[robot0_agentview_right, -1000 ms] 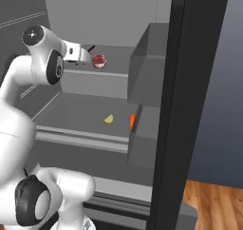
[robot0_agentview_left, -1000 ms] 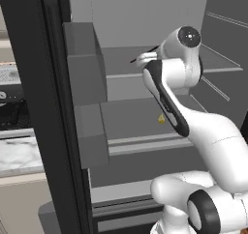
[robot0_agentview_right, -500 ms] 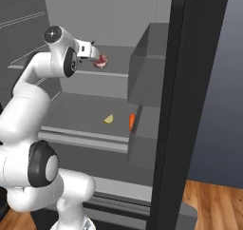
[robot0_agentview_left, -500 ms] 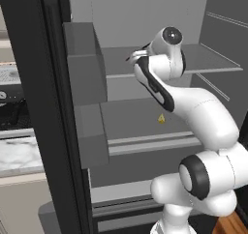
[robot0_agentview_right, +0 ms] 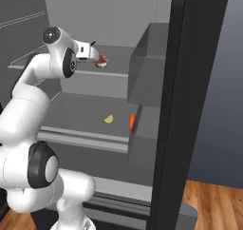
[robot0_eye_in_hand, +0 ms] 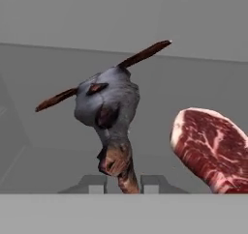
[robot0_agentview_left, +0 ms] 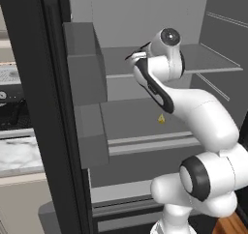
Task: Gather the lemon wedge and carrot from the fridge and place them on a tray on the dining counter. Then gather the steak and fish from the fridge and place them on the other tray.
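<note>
The fridge [robot0_agentview_left: 48, 107] stands open. On its upper shelf my gripper [robot0_eye_in_hand: 123, 182] is shut on the lower end of the dark grey fish [robot0_eye_in_hand: 109, 107], whose thin brown fins stick out to both sides. The pinkish-red steak [robot0_eye_in_hand: 208, 146] lies just right of the fish, and it shows beside the gripper [robot0_agentview_right: 92, 47] in the right base view as well [robot0_agentview_right: 101, 61]. On the shelf below lie the yellow lemon wedge [robot0_agentview_right: 109, 119] and the orange carrot [robot0_agentview_right: 132, 121]. The lemon wedge [robot0_agentview_left: 161, 118] also peeks out past the arm. The trays and dining counter are out of view.
Grey door bins [robot0_agentview_left: 85, 64] hang on the left door and others [robot0_agentview_right: 147, 58] on the right door, flanking the arm. A small marble worktop [robot0_agentview_left: 19, 155] on beige cabinets lies left of the fridge. Wooden floor [robot0_agentview_right: 213, 200] shows at the right.
The arm has swung in toward the upper shelf. The jaws, wide open a second ago, have closed on the fish.
</note>
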